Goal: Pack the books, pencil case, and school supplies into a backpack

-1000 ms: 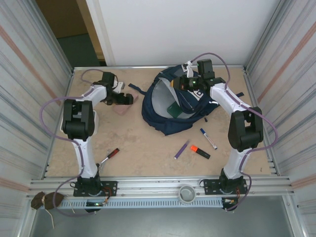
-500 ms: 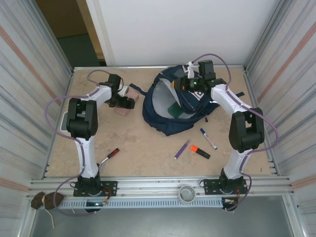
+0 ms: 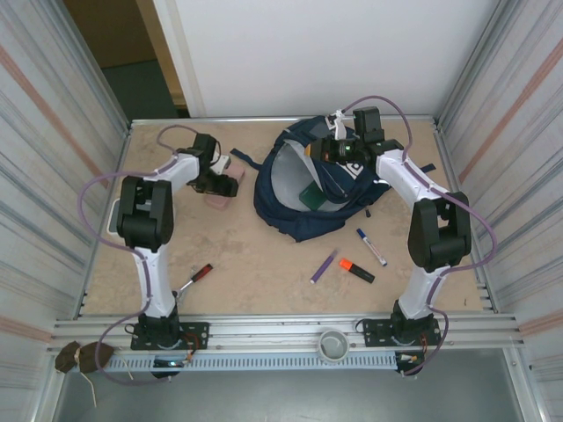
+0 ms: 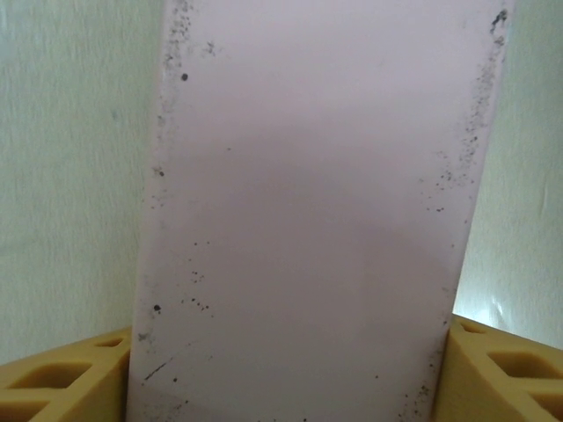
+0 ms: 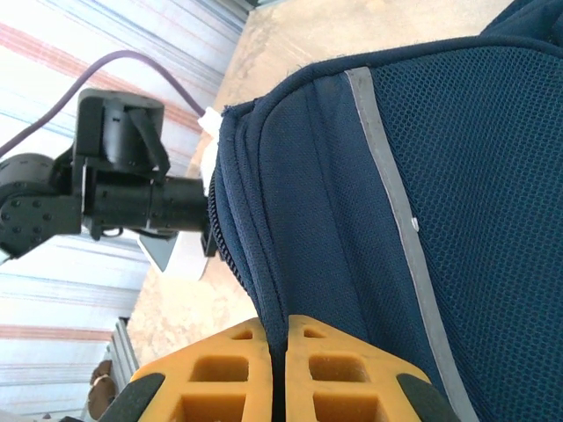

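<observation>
left pincer (image 3: 225,180) clamped on pink pencil case (image 4: 317,220); right pincer (image 5: 283,360) pinching backpack (image 3: 295,220) rim; lift case clear, release low over the open mouth

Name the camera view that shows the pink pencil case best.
Left wrist: the pink pencil case sits large and close, its speckled surface plain, gripped in the left claw. Top external shows it small and pink under that claw, left of the backpack. Right wrist catches none of it past the backpack's edge.
</observation>
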Robot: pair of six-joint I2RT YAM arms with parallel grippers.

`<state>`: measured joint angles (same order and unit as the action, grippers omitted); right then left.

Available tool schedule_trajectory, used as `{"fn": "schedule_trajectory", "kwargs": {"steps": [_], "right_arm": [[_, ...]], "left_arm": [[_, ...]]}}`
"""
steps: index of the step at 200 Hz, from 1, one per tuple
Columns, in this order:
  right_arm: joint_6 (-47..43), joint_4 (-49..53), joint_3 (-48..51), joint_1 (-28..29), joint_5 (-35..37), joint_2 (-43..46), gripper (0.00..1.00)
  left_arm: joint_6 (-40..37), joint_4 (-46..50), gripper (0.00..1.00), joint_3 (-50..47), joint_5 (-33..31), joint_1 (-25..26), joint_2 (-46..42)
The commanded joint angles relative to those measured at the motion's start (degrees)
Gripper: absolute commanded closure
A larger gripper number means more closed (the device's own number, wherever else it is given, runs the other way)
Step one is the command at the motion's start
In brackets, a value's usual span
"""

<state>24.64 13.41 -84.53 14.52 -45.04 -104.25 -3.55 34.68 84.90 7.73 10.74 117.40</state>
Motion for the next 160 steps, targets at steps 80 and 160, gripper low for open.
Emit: {"fn": "schedule_trajectory", "kwargs": {"steps": [80, 160], "right_arm": [[-4.76, 9.9, -8.09, -1.87, 0.26, 1.82, 1.0], [-1.42, 6.55, -8.4, -1.52, -1.85, 0.16, 1.0]], "left_arm": [[-9.81, -0.08, 0.46, -7.21, -6.61, 17.91, -21.64], [-2.04, 5.01, 0.39, 18.14, -9.51, 24.44, -0.22]]}}
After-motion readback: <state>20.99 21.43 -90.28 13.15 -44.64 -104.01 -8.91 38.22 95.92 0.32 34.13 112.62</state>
